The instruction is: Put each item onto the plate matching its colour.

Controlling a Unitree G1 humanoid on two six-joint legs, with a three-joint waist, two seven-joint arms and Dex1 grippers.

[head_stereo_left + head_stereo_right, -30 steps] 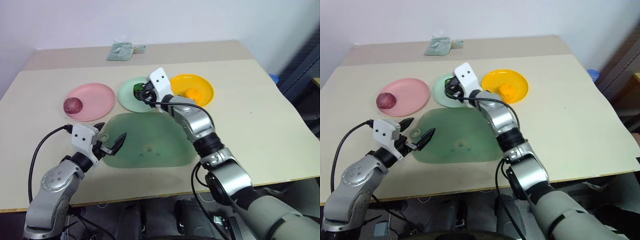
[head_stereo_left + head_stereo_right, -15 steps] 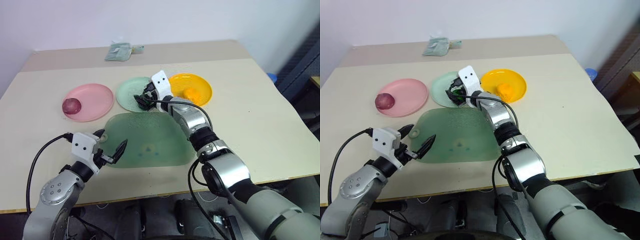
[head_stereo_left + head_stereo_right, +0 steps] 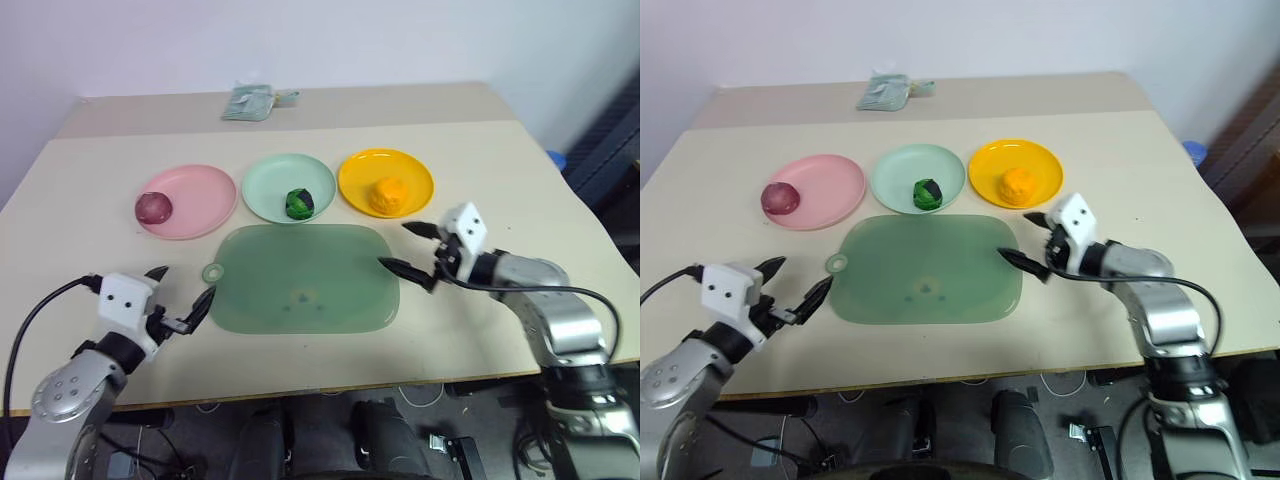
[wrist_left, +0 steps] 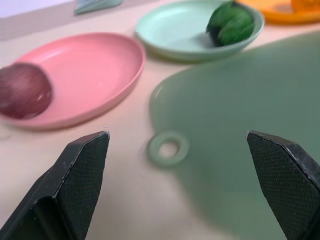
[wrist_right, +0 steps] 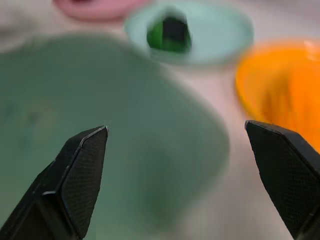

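Three plates stand in a row. The maroon ball [image 3: 153, 207] lies on the pink plate [image 3: 200, 195]. On the mint green plate [image 3: 265, 185] rests the green ball [image 3: 299, 203], and the orange ball [image 3: 388, 195] sits on the yellow-orange plate [image 3: 358, 175]. My left gripper [image 3: 182, 288] hangs open at the near left, by the green board's ring [image 4: 168, 148]. My right gripper [image 3: 397, 247] is open and empty just off the board's right edge, in front of the yellow-orange plate.
A large translucent green board [image 3: 300, 290] lies in front of the plates. A folded greenish cloth [image 3: 255, 100] rests at the table's far edge. A blue object [image 3: 555, 155] shows past the table's right side.
My right gripper has opened, left the green ball on the mint green plate and swung back to the right. My left gripper has drifted a little to the left.
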